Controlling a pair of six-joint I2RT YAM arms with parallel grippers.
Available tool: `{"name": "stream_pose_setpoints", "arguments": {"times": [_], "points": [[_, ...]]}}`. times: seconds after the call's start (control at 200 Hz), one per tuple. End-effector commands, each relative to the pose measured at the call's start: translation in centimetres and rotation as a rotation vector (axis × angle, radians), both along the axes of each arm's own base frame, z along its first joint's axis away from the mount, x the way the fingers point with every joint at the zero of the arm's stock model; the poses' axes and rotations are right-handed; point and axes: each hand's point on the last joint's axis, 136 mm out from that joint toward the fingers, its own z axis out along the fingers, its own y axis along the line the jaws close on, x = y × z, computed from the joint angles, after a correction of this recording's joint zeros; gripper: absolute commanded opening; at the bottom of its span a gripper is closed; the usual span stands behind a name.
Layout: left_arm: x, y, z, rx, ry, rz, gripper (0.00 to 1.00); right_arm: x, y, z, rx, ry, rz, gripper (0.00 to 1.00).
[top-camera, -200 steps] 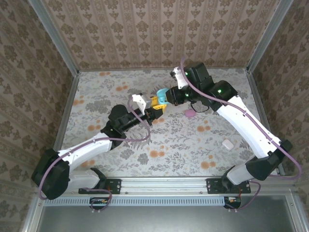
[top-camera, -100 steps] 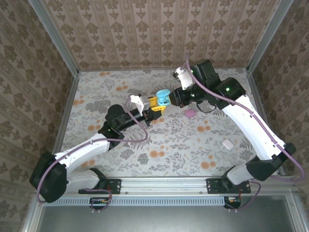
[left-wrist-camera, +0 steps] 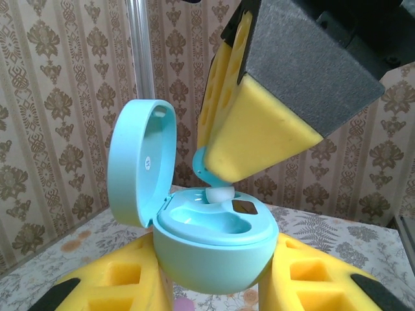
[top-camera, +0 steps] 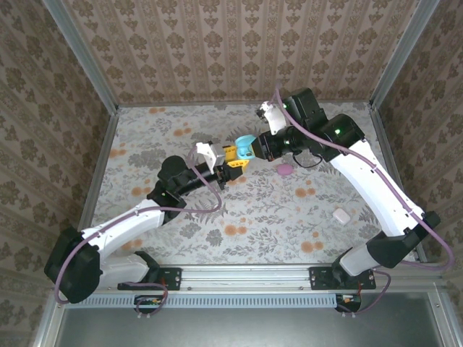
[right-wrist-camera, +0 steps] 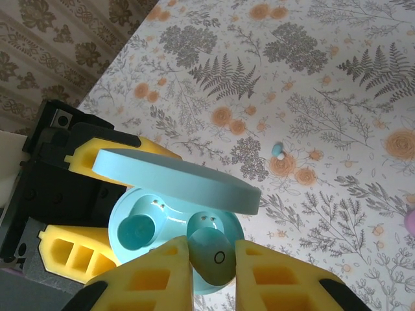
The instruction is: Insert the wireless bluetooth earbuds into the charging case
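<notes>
A teal egg-shaped charging case [left-wrist-camera: 214, 249] with its lid [right-wrist-camera: 175, 178] hinged open is held above the table, and my left gripper [left-wrist-camera: 214, 278] is shut on its body. My right gripper [right-wrist-camera: 213, 259] is shut on a light blue earbud [right-wrist-camera: 217, 256]. The earbud's white tip [left-wrist-camera: 219, 194] points down into the case's far well. The well beside it [right-wrist-camera: 139, 231] looks empty. In the top view both grippers meet at the case [top-camera: 244, 142] at mid-table. Another small light blue earbud [right-wrist-camera: 277, 150] lies loose on the tablecloth.
A pink case [top-camera: 285, 169] lies on the floral cloth just right of the grippers. A white case [top-camera: 341, 215] sits further toward the front right. Patterned walls and metal posts [top-camera: 83, 61] close in the table at the back and sides.
The right wrist has swung a little to the right and the left forearm has drawn back slightly. The case and the earbud stay at the same spot.
</notes>
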Motion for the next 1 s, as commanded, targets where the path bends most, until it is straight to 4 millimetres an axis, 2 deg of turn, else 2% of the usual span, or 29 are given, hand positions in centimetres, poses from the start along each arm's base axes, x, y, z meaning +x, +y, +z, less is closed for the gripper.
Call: {"name": "stream_pose_setpoints", "arguments": {"times": [0.0, 0.065, 0.17, 0.39, 0.47, 0.615, 0.805, 0.82, 0.87, 0.94, 0.995], "points": [[-0.3, 0.1, 2.7, -0.047, -0.064, -0.019, 0.31, -0.1, 0.1, 0.3, 0.001, -0.002, 0.027, 0.19], [-0.2, 0.2, 2.6, -0.048, -0.063, -0.013, 0.31, -0.5, 0.2, 0.1, -0.004, 0.006, 0.051, 0.19], [-0.3, 0.2, 2.7, -0.050, -0.061, -0.012, 0.31, -0.7, -0.1, -0.1, -0.030, 0.013, 0.058, 0.26], [-0.2, 0.0, 2.7, -0.055, -0.051, -0.020, 0.31, -0.4, 0.1, 0.8, 0.004, -0.007, 0.041, 0.34], [-0.2, 0.0, 2.6, -0.055, -0.047, -0.020, 0.31, -0.4, 0.3, 1.1, 0.022, -0.015, 0.048, 0.32], [-0.3, 0.0, 2.7, -0.055, -0.047, -0.021, 0.31, -0.5, 0.5, 1.6, 0.047, -0.019, 0.047, 0.36], [-0.1, 0.2, 2.4, -0.052, -0.050, -0.002, 0.31, 0.2, -1.0, 4.0, 0.140, -0.107, -0.038, 0.41], [-0.1, 0.2, 2.5, -0.052, -0.051, -0.001, 0.31, -0.2, -1.5, 5.0, 0.166, -0.134, -0.049, 0.40], [-0.1, 0.3, 2.5, -0.053, -0.055, 0.005, 0.31, 0.1, -2.5, 5.8, 0.211, -0.158, -0.099, 0.41], [0.0, 0.4, 2.5, -0.051, -0.056, 0.012, 0.31, 1.0, -4.2, 6.2, 0.262, -0.170, -0.191, 0.42], [0.0, 0.6, 2.3, -0.048, -0.056, 0.018, 0.31, 2.0, -5.6, 5.4, 0.287, -0.152, -0.269, 0.43]]}}
